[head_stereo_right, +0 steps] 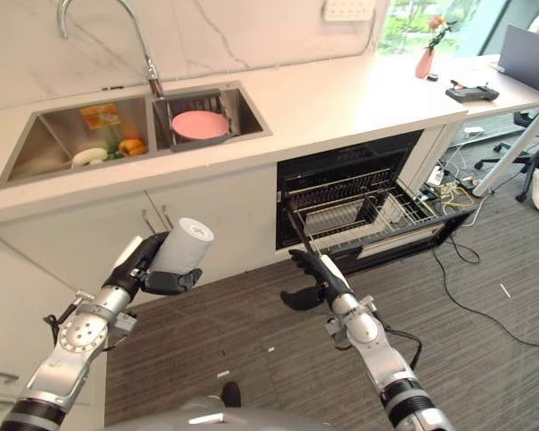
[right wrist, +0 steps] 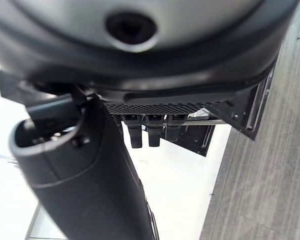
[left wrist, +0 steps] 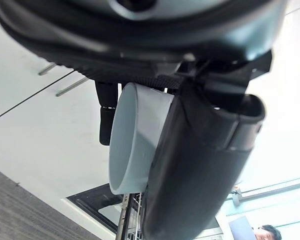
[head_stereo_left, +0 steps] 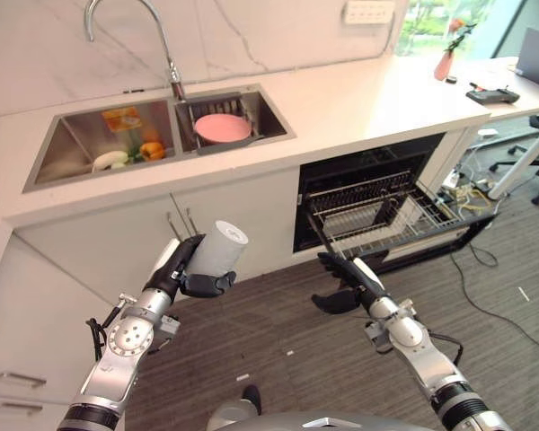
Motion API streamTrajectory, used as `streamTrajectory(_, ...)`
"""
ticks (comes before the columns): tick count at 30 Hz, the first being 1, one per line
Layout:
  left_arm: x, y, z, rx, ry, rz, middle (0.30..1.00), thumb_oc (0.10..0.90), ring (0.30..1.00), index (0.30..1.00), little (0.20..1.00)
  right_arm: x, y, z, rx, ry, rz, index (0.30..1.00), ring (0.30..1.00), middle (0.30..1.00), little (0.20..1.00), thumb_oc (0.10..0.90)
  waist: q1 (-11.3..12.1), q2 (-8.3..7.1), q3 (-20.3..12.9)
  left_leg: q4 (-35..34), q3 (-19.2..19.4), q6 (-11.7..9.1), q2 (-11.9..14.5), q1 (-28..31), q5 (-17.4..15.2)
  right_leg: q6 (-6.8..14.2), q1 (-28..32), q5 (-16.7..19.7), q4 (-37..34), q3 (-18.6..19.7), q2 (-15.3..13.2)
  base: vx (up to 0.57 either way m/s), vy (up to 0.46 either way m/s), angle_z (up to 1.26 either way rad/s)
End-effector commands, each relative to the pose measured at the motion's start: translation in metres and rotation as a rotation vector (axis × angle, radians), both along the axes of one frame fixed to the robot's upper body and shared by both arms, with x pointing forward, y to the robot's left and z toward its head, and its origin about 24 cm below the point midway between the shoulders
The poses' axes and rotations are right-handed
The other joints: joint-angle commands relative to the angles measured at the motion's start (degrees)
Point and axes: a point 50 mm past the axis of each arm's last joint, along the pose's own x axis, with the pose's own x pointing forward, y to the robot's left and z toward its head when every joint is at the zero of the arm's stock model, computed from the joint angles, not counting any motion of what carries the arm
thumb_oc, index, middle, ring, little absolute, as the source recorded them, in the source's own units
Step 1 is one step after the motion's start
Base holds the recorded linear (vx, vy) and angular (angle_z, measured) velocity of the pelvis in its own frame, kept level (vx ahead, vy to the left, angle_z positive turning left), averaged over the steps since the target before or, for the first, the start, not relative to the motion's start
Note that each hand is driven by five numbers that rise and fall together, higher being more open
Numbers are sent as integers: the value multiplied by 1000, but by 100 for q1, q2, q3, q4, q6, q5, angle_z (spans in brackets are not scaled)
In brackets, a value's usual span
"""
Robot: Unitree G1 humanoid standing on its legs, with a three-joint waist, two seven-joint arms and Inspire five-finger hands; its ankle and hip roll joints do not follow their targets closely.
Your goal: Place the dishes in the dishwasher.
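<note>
While the left hand (head_stereo_left: 190, 268) is curled round a pale grey cup (head_stereo_left: 217, 249), fingers on one side and thumb on the other, the cup sits tilted with its open mouth turned down, in the air in front of the white cabinet doors (head_stereo_left: 207, 224) below the sink. Left wrist view confirms the grip: the cup's (left wrist: 135, 140) wall lies against the thumb, with the rim free.

Right hand (head_stereo_left: 346, 280) is empty, fingers straight and spread loosely, thumb out to the side. It hovers over the grey floor (head_stereo_left: 278, 341) just in front of the open dishwasher (head_stereo_left: 377, 193), near the front left corner of the pulled-out wire rack (head_stereo_left: 382, 215); contact with the rack cannot be told.

Rack is drawn forward out of the dark dishwasher cavity; a pale flat item lies in it, too small to identify.

Double sink (head_stereo_left: 153, 130) is set into the white worktop (head_stereo_left: 368, 99). Right basin holds a pink plate (head_stereo_left: 222, 127) in a dark frame. Left basin holds an orange item (head_stereo_left: 151, 150), a white item (head_stereo_left: 110, 160) and a packet (head_stereo_left: 121, 118). Curved tap (head_stereo_left: 153, 36) stands behind the basins.

Far right on the worktop: a pink vase with flowers (head_stereo_left: 447, 56) and a dark controller (head_stereo_left: 492, 93).
</note>
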Motion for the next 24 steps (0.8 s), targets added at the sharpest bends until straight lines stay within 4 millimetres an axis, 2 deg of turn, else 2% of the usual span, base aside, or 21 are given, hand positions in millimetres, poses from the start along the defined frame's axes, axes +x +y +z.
streamTrajectory(1, 19, -18, 52, -34, -279, -122, 300, 400, 300, 300, 300, 34, -4, 57, 39, -276, 14, 900, 900, 900, 900, 800, 25, 22, -366, 530, 76, -358, 14, -209, -674, 132, -653, -169, 1091, -451, -271, 237, 199, -41)
streamTrajectory(2, 18, -18, 53, -39, -283, -121, 300, 400, 300, 300, 300, 36, -5, 62, 69, -295, -9, 900, 900, 900, 900, 800, 28, 20, -392, 434, 88, -358, -53, -55, -823, 182, -687, -114, 818, -585, -401, 199, 104, -47)
streamTrajectory(5, 18, -17, 56, -45, -292, -119, 300, 400, 300, 300, 300, 36, -3, 67, 144, -314, -40, 900, 900, 900, 900, 800, 11, 75, -479, 290, 130, -398, -3, 29, -852, 142, -740, 68, 235, -717, -376, 194, 1, -44)
streamTrajectory(6, 21, -16, 60, -47, -311, -111, 300, 400, 300, 300, 300, 36, 1, 71, 225, -325, -55, 900, 900, 900, 900, 800, -48, 121, -488, 297, 117, -433, 56, 92, -909, 226, -958, 349, -144, -694, -566, 151, -28, -12)
streamTrajectory(10, 24, -14, 66, -36, -333, -104, 300, 400, 300, 300, 300, 33, 6, 71, 297, -312, -48, 900, 900, 900, 900, 800, -43, 132, -477, 332, 167, -480, 105, 192, -1016, 321, -1040, 658, -663, -709, -712, 189, -53, -5)
streamTrajectory(11, 26, -13, 69, -31, -349, -97, 300, 400, 300, 300, 300, 30, 11, 72, 314, -308, -22, 900, 900, 900, 900, 800, -54, 137, -485, 307, 246, -501, 120, 316, -1080, 361, -1110, 767, -890, -854, -808, 234, -74, -6)
streamTrajectory(13, 27, -11, 70, -32, -359, -85, 300, 400, 300, 300, 300, 27, 14, 74, 328, -308, 10, 900, 900, 900, 900, 800, -49, 61, -500, 314, 326, -527, 78, 437, -1174, 389, -1016, 883, -1025, -1005, -789, 362, -131, -7)
streamTrajectory(14, 29, -12, 70, -26, -363, -81, 300, 400, 300, 300, 300, 25, 13, 76, 335, -310, 23, 900, 900, 900, 900, 800, -72, -53, -558, 338, 301, -543, 10, 534, -1289, 433, -937, 1029, -1003, -1065, -773, 414, -185, -7)
streamTrajectory(17, 32, -12, 70, -26, -370, -70, 300, 400, 300, 300, 300, 23, 12, 78, 350, -318, 23, 900, 900, 900, 900, 800, -140, -119, -612, 359, 231, -600, 62, 642, -1406, 408, -941, 933, -962, -938, -653, 330, -181, 1)
streamTrajectory(18, 33, -11, 68, -41, -368, -49, 300, 400, 300, 300, 300, 23, 10, 82, 378, -332, 18, 900, 900, 900, 900, 800, -222, -146, -633, 532, 138, -691, 235, 734, -1486, 336, -1004, 795, -824, -765, -472, 227, -157, -15)
streamTrajectory(20, 34, -10, 68, -40, -367, -41, 300, 400, 300, 300, 300, 24, 10, 85, 401, -340, 19, 900, 900, 900, 900, 800, -232, -132, -638, 770, 101, -749, 348, 718, -1489, 259, -1010, 670, -760, -722, -345, 229, -204, 2)
streamTrajectory(22, 35, -8, 69, -48, -372, -28, 300, 400, 300, 300, 300, 26, 10, 87, 445, -343, 14, 900, 900, 900, 900, 800, -222, -108, -583, 1638, 24, -964, 713, 415, -1319, -9, -935, 341, -739, -677, -4, 212, -314, -9)
streamTrajectory(23, 35, -7, 69, -59, -375, -17, 300, 400, 300, 300, 300, 25, 11, 86, 469, -335, 16, 900, 900, 900, 900, 800, -194, -145, -521, 2196, -13, -1067, 839, 203, -1092, -117, -847, 227, -758, -637, 110, 221, -417, -32)
streamTrajectory(24, 36, -6, 68, -76, -376, -8, 300, 400, 300, 300, 300, 22, 12, 80, 510, -294, 16, 900, 900, 900, 900, 800, -139, -201, -415, 3177, -22, -1258, 1062, -219, -785, -346, -635, 21, -888, -675, 325, 148, -316, -29)
